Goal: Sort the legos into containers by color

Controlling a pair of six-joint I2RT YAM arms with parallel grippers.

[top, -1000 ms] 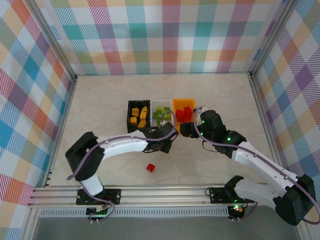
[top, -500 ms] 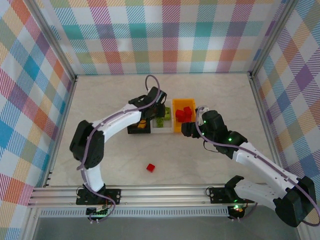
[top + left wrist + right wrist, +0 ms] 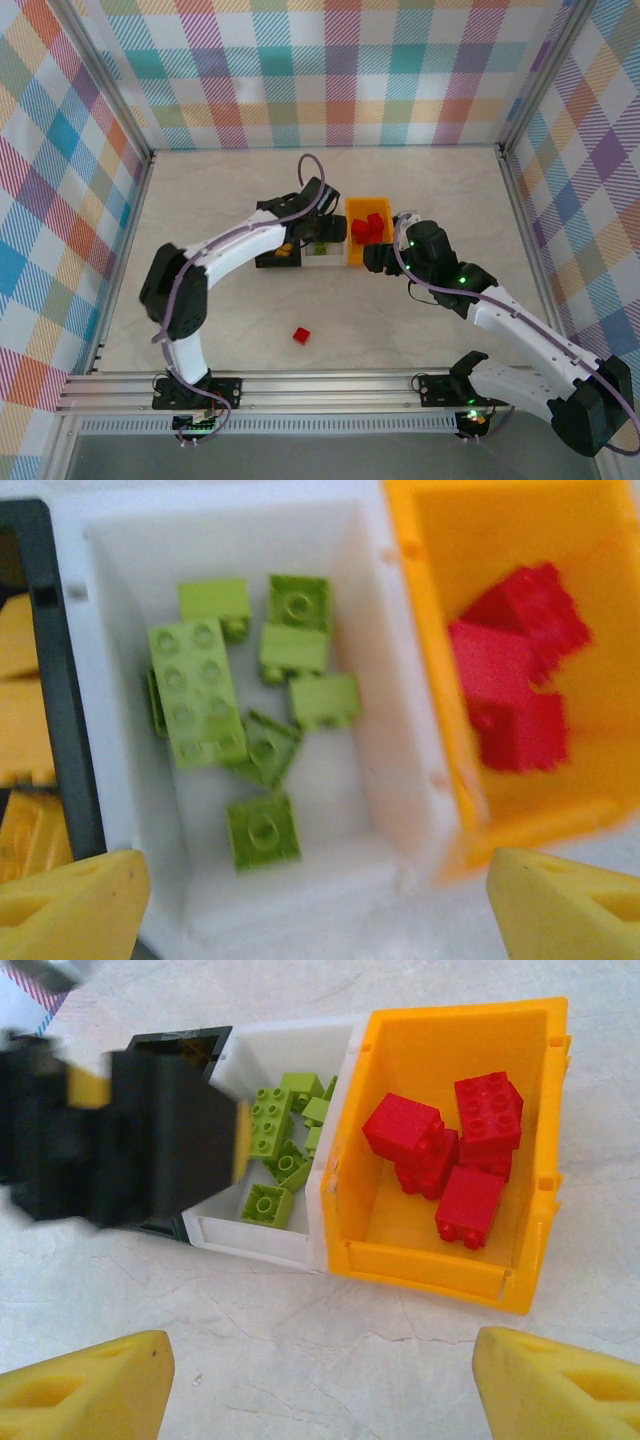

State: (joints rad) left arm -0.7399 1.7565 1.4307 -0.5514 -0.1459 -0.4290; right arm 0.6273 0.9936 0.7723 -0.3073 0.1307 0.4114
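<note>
My left gripper (image 3: 320, 910) hangs open over the white bin (image 3: 400, 710), with nothing between its yellow fingertips (image 3: 70, 905). Several lime green legos (image 3: 195, 695) lie inside that bin. The orange bin (image 3: 500, 530) on its right holds red legos (image 3: 515, 670), and the black bin (image 3: 55, 710) on its left holds yellow-orange legos (image 3: 20, 720). My right gripper (image 3: 320, 1390) is open and empty above bare table, just in front of the orange bin (image 3: 440, 1260). One red lego (image 3: 301, 335) lies alone on the table in front of the bins.
The three bins stand side by side in a row at mid-table (image 3: 368, 225). My left arm (image 3: 240, 240) arches over the black bin and hides most of it from above. Checkered walls (image 3: 340, 70) enclose the table.
My left arm swung from in front of the bins to over the white bin, and its jaws now stand open. The right arm has barely moved.
</note>
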